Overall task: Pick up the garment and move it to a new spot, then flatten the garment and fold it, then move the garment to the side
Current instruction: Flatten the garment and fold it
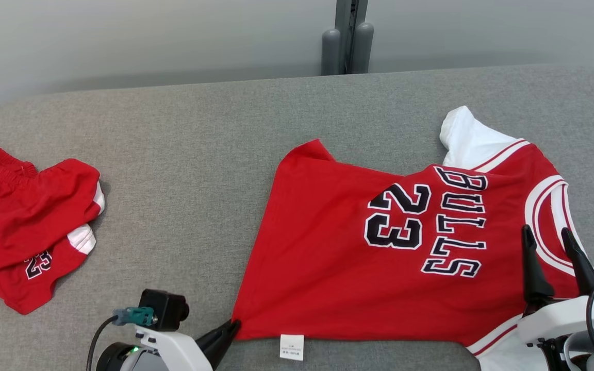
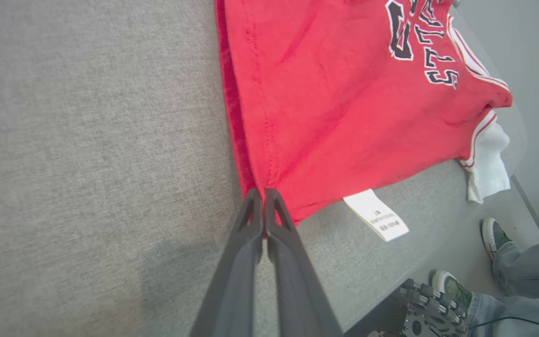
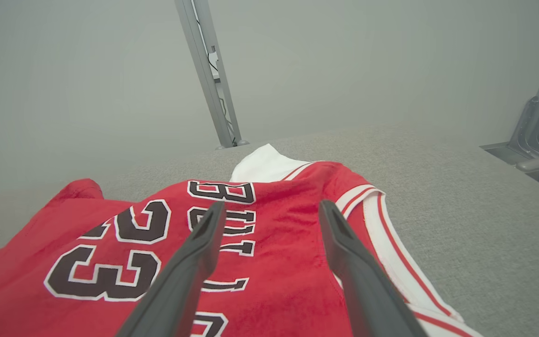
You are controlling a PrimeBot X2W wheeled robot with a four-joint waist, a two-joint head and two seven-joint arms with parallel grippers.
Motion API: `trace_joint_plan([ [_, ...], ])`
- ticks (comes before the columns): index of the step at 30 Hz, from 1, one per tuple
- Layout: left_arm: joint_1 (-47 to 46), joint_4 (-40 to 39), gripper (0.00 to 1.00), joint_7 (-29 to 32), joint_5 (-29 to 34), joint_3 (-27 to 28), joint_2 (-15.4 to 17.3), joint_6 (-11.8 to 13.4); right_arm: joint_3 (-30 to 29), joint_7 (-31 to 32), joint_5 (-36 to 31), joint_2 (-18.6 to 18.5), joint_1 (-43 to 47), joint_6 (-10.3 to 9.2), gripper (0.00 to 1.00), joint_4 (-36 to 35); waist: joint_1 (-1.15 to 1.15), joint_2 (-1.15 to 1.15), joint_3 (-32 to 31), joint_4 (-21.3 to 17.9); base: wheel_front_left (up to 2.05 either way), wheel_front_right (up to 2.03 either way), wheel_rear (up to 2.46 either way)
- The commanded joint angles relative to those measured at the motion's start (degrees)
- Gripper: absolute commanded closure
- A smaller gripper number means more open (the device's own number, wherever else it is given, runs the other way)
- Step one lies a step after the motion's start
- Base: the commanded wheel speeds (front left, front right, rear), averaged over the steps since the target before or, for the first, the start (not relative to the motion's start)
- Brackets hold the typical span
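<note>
one corner alone is held: the left fingers (image 2: 251,220) are pinched together on the near hem corner of the garment (image 1: 359,268). it lies spread, print up, on the right half of the bench (image 1: 199,154), with its neck toward the robot's right. the right fingers (image 1: 531,263) stand apart just above the neck end and grip nothing.

the pinch sits at the very edge of the hem, so a sharp tug could slip it free. with the neck end unanchored, a pull from the left would likely drag and bunch the cloth rather than draw it taut. the care label (image 1: 292,347) juts from the near side seam and may tuck under. the near white sleeve (image 2: 487,164) lies close to the bench's edge and could slide over it. farther off, the far hem corner (image 1: 313,150) looks lifted, so a fold laid over it would set a crease.

a person's shoes (image 2: 452,290) stand on the floor by the near edge. the bench is covered in grey woven fabric that probably grips cloth. red shorts (image 1: 23,216) lie well apart at its left. beyond are a pale grey wall (image 1: 121,41) and a grey metal post (image 1: 347,36).
</note>
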Motion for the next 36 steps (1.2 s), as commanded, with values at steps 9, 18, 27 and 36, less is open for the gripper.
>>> trace_joint_plan([
  [9, 2.3, 3.9, 1.0, -2.1, 0.4, 0.2, 0.0, 1.1, -0.6, 1.1, -0.7, -0.4, 1.3, 0.02, 0.0, -1.0, 0.0, 0.0, -1.1, -0.3, 0.0, 0.0, 0.0],
  [18, 1.8, 4.3, 0.0, -3.1, 0.7, 0.5, 0.1, 1.7, -0.1, 1.8, -1.0, -0.4, 2.0, 0.02, 0.0, -1.9, 0.0, 0.0, -2.0, 0.0, 0.0, 0.0, 0.0],
  [27, 0.6, 1.6, 0.0, -7.1, 2.2, 4.1, 1.7, 3.9, 0.5, 2.1, -0.9, -0.4, 2.1, 0.02, 0.0, -2.8, 0.0, 0.0, -1.9, 0.5, 0.0, 0.0, 0.0],
  [36, -1.4, 3.4, 0.0, -19.1, 5.8, 8.8, 1.4, 5.3, 2.6, 0.6, -0.3, -0.4, 1.3, 0.02, 0.0, -2.9, 0.0, 0.0, -2.4, 0.6, 0.0, 0.0, 0.0],
])
